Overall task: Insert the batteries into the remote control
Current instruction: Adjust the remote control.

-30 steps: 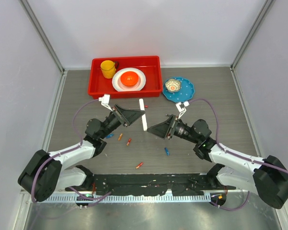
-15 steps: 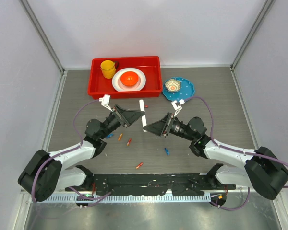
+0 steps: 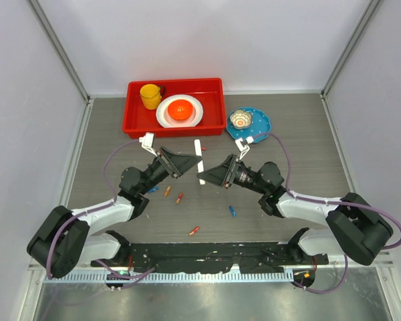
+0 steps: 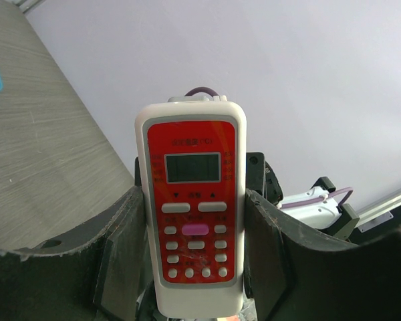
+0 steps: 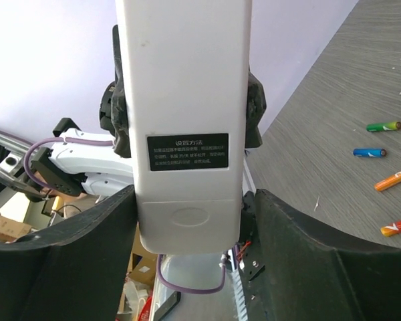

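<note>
Black wedge-shaped fingers (image 4: 120, 254) of the left gripper (image 3: 196, 160) press on both long edges of the small flat white remote control (image 4: 190, 221). It is gripped firmly, with its red keypad face turned to the left wrist camera. From above we see the handset edge-on as a thin strip between the two arms, over the grey wood-grain table (image 3: 307, 154). The right gripper (image 3: 206, 175) brackets the remote's plain white back. One finger (image 5: 87, 254) meets its edge and the other shows a sliver of gap, so we cannot tell whether it squeezes. Thin cylindrical batteries (image 3: 180, 198), orange and blue, lie loose on the table nearer the arm bases, apart from the remote. Farther back sit a red plastic tray (image 3: 129, 124) and a round blue plate (image 3: 259, 127).
</note>
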